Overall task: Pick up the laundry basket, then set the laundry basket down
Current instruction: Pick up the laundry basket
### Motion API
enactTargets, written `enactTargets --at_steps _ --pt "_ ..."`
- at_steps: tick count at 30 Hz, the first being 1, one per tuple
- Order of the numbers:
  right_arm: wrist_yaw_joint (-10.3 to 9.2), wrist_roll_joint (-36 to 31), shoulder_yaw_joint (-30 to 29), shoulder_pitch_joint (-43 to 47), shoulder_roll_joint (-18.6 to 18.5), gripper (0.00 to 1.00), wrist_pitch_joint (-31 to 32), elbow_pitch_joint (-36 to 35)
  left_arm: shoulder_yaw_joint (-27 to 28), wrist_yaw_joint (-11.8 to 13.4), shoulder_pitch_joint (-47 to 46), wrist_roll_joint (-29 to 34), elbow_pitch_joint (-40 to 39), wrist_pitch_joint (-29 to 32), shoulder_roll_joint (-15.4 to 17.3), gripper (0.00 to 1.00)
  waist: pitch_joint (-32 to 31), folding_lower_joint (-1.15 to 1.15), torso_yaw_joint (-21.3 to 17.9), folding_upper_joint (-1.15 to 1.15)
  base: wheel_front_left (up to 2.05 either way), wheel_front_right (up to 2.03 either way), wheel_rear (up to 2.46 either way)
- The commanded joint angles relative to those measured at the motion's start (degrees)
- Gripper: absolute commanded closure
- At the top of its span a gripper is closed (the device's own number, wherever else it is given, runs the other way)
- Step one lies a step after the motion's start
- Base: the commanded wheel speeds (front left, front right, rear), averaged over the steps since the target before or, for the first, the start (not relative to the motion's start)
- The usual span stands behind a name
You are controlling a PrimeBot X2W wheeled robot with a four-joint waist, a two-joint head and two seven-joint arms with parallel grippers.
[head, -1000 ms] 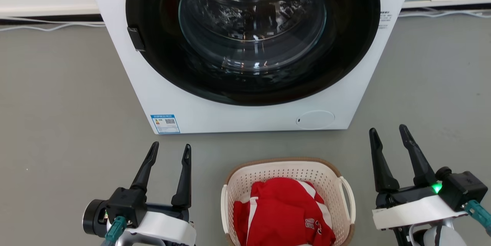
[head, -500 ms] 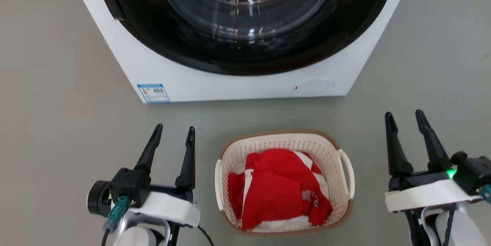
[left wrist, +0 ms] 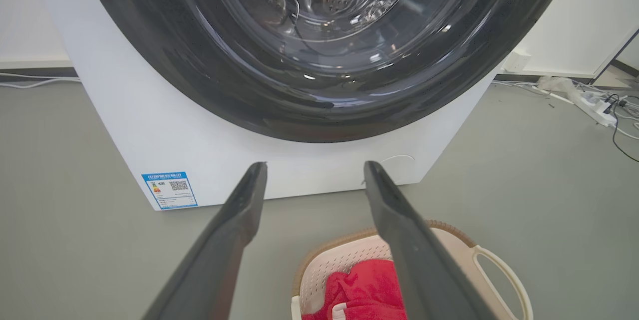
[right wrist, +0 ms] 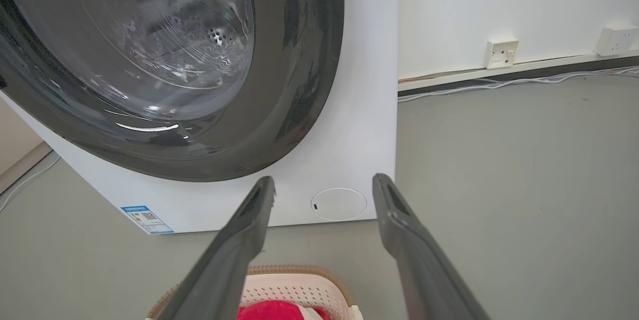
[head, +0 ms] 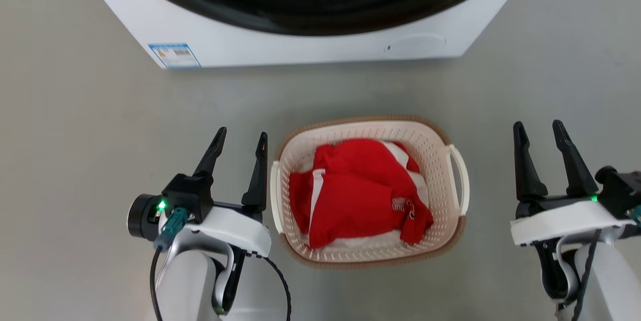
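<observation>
Twice confirm jaws: both released, empty; left still well above laundry basket (head: 360,128) resting on floor (head: 75,135), right well apart from it. Expect tilt and spilled red garment (head: 360,191) if hoisted by one loop handle (head: 274,196) alone.

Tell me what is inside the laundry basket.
The laundry basket holds a crumpled red garment with white stripes. The garment covers most of the basket's floor, so anything lying beneath it cannot be seen.

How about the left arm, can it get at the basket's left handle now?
Probably yes: the left gripper is still high above the basket's left handle and must come down to it, jaws open, nothing between them.
</observation>
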Motion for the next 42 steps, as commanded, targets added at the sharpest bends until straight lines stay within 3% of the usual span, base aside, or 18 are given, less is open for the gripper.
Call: enactTargets --at_steps 1,27,42 --pt "0.41 0.6 1.3 -1.5 -0.9 0.00 -0.8 0.0 1.3 0.3 -2.0 0.0 0.2 -0.3 0.2 0.00 3.2 0.00 -0.4 0.00 0.00 0.00 0.00" --pt "0.41 4.1 8.6 -13.4 -2.3 0.00 -0.8 20.8 -2.7 -0.5 -16.7 -4.5 25.3 -0.3 0.2 0.00 21.0 0.00 -1.3 0.00 0.00 0.00 0.00" --pt "0.41 5.3 13.1 -19.0 -2.4 0.00 -0.8 26.7 -5.7 -0.3 -23.7 -8.3 34.8 -0.3 0.2 0.00 27.1 0.00 -1.6 0.00 0.00 0.00 0.00"
